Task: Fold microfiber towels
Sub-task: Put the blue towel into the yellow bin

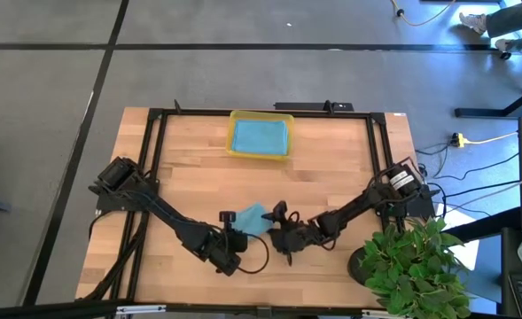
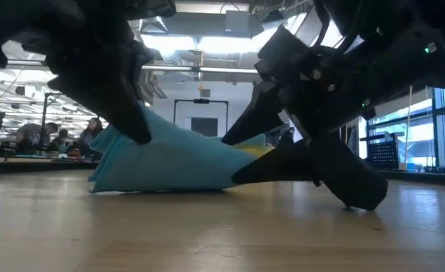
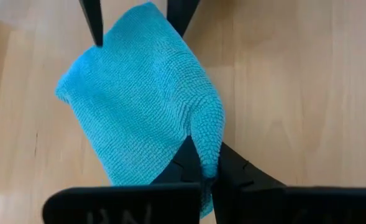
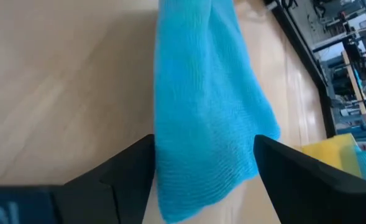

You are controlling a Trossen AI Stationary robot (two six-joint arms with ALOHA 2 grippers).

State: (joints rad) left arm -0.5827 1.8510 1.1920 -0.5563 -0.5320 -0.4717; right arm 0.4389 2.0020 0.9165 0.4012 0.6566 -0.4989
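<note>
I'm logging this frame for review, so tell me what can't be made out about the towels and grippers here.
- How many towels lie in the yellow tray: high view shows only a teal-blue towel on top, hiding anything beneath.
- Teal-blue towel on the table: whether it is already folded; bunched, and partly covered by both grippers.
- Left gripper: its fingertips are buried in the cloth in the left wrist view.
- Right gripper: the bases of its fingers are cut off by the picture's edge in the right wrist view.

Nubby teal microfiber cloth (image 3: 139, 106) on smooth matt pale wood table (image 3: 294, 93), translucent yellow plastic tray (image 1: 260, 153).
</note>
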